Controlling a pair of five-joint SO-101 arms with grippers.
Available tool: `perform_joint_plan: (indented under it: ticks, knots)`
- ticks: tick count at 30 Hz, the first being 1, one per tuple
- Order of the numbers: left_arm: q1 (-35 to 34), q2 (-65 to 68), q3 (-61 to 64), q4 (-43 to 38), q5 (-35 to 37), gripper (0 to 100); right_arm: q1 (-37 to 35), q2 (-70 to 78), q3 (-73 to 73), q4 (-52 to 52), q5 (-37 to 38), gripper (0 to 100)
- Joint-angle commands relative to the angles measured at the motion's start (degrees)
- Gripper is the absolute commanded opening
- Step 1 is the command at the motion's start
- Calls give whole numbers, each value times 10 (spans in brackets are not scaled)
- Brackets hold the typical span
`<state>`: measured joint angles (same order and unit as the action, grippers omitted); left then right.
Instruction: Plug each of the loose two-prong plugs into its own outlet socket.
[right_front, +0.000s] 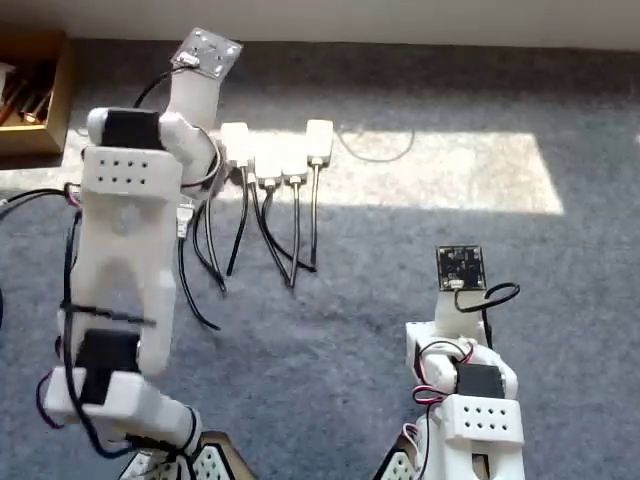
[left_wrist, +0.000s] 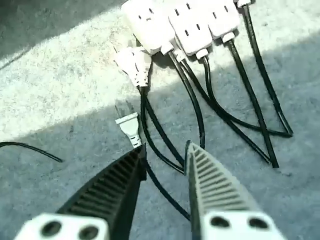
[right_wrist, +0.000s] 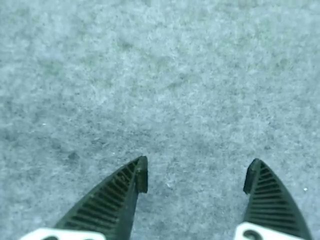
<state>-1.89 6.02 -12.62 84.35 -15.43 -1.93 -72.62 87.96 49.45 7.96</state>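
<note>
Several white outlet sockets (right_front: 280, 155) lie in a row on the grey carpet, each trailing a black cord; in the left wrist view they are the sockets (left_wrist: 192, 27). Two loose white two-prong plugs lie beside them: one plug (left_wrist: 127, 125) just beyond my left gripper's fingertips, the other plug (left_wrist: 132, 65) close against the nearest socket. My left gripper (left_wrist: 165, 150) hangs open above the black cords, with nothing between its fingers. The left arm (right_front: 125, 230) covers the carpet to the left of the sockets. My right gripper (right_wrist: 199, 167) is open over bare carpet, and its arm (right_front: 460, 380) stands at the front right.
A wooden box (right_front: 35, 95) sits at the back left. A thin looped cable (right_front: 375, 150) lies right of the sockets, in a sunlit strip of carpet. A thin black wire (left_wrist: 30, 147) runs over the carpet near the left gripper. The black cords (right_front: 290, 240) fan toward the front.
</note>
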Motion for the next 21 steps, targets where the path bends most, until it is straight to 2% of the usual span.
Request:
perform_joint_plan:
  ticks: [1, 4, 10, 13, 16, 19, 21]
  knots:
    - [34, 120, -36, -26, 14, 152, -4, -7, -1, -9, 6, 301]
    - [59, 191, -73, -25, 45, 121, -4, -7, -1, -9, 6, 301]
    - [73, 258, -95, -30, 48, 116, -4, -7, -1, -9, 6, 301]
    - [66, 276, -95, -31, 47, 108, -4, -7, -1, -9, 6, 301]
    - [62, 281, -109, -28, 43, 0, -4, -7, -1, -9, 6, 301]
    - [62, 279, -133, -21, 24, 2, -4, -7, -1, -9, 6, 301]
    - [63, 279, -170, 15, 21, 4, -4, -7, -1, -9, 6, 301]
